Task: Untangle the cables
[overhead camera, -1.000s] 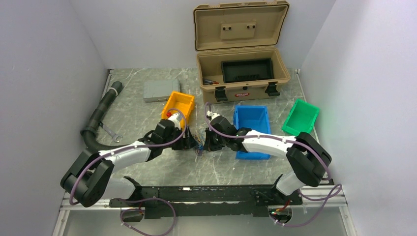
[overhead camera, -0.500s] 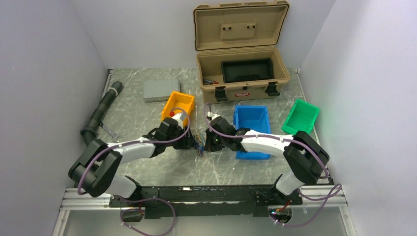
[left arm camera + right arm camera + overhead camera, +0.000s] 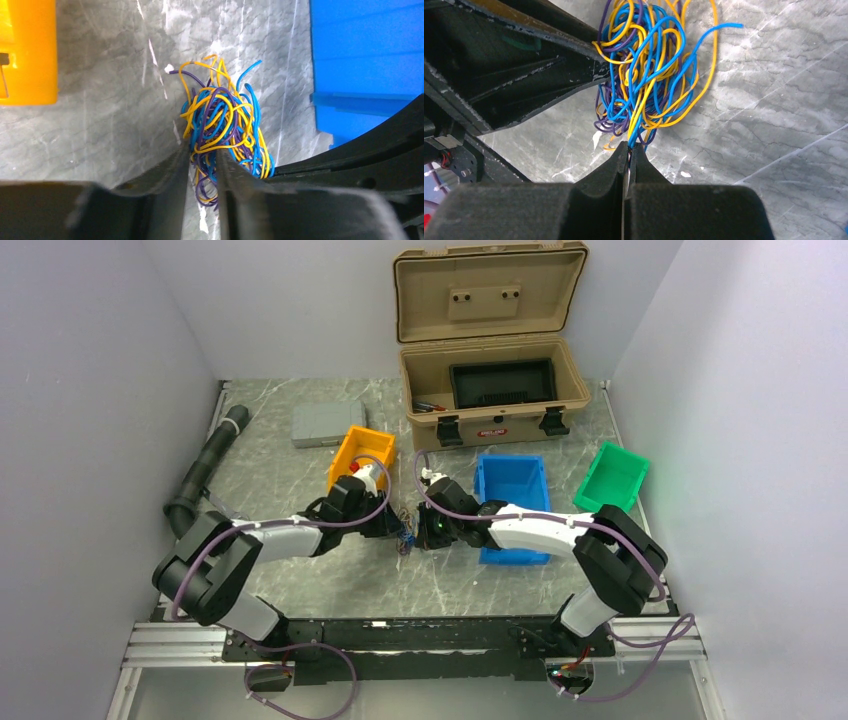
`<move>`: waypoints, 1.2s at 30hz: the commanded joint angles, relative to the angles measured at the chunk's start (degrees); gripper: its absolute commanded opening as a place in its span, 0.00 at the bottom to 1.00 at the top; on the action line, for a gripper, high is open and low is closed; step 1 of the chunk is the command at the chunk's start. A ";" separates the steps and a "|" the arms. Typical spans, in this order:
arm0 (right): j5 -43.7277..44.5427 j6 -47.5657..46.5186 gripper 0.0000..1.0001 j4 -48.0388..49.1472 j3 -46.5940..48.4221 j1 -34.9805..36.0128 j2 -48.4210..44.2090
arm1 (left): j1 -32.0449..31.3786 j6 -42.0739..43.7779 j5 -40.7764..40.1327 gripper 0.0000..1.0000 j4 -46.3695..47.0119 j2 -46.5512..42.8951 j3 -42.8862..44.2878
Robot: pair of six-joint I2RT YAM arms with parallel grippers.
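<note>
– Cables (image 3: 222,125) first: how far along is the untangling?

– Hardly begun, I judge. Yellow, blue and purple strands sit in one tight knot on the table (image 3: 110,125), just beside the blue bin (image 3: 365,45). No strand lies apart from the clump; only a few loose ends stick out of it.

– So what is left?

– Practically everything. Each wire has to be drawn out and laid on its own.

– And the tools?

– The right tool (image 3: 629,147) is closed tight, with blue and yellow strands pinched at its tips on the knot's edge. The left tool (image 3: 204,165) stands only narrowly open. Purple and yellow strands run through the gap, but they are not visibly clamped.

– How are the arms posed?

– Both reach low over the table with forearms nearly level, and they meet head-on at the knot. The left arm (image 3: 270,535) comes in from the side away from the blue bin. The right arm (image 3: 530,525) passes over that bin's near end.

– Any worry?

– Pulling apart with two full handfuls could cinch the knot tighter.
</note>
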 commanded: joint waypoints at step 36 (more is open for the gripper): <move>7.60 -4.42 0.46 -7.46 0.13 -0.10 -14.74 | 6.96 12.39 5.01 0.00 -17.75 -24.57 -5.49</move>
